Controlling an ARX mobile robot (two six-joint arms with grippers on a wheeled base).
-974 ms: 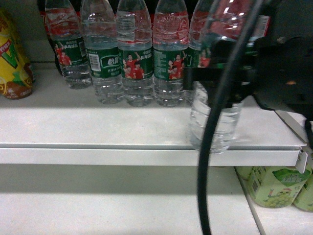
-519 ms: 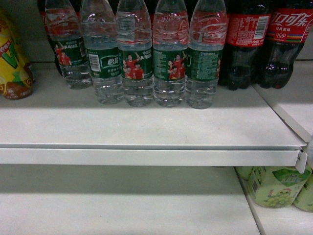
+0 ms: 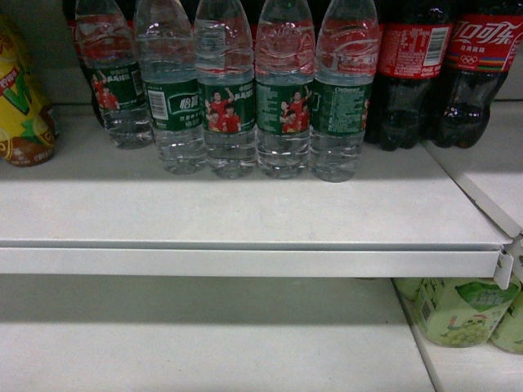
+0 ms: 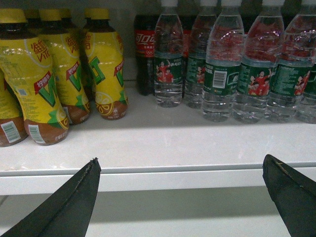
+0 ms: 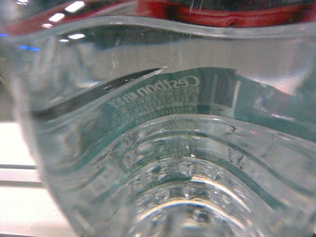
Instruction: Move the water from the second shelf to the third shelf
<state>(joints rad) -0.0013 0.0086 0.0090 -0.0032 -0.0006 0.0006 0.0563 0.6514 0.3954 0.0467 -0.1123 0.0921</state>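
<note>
Head view: five water bottles (image 3: 227,98) with green labels stand in a row at the back of a white shelf (image 3: 245,204), cola bottles (image 3: 409,73) just to their right and a yellow drink bottle (image 3: 24,106) at the far left. Pale green bottles (image 3: 458,310) sit on the shelf below, at the right. Neither arm shows here.

Left wrist view: the left gripper (image 4: 182,197) hangs before the shelf edge with its two dark fingers (image 4: 69,207) spread wide — nothing between them. Yellow tea bottles stand left, water bottles right.

Right wrist view: a clear ribbed water bottle (image 5: 168,148) fills the frame, right up against the camera, its green label seen through the plastic. The right gripper's fingers are hidden, so I cannot tell whether they clamp it.
</note>
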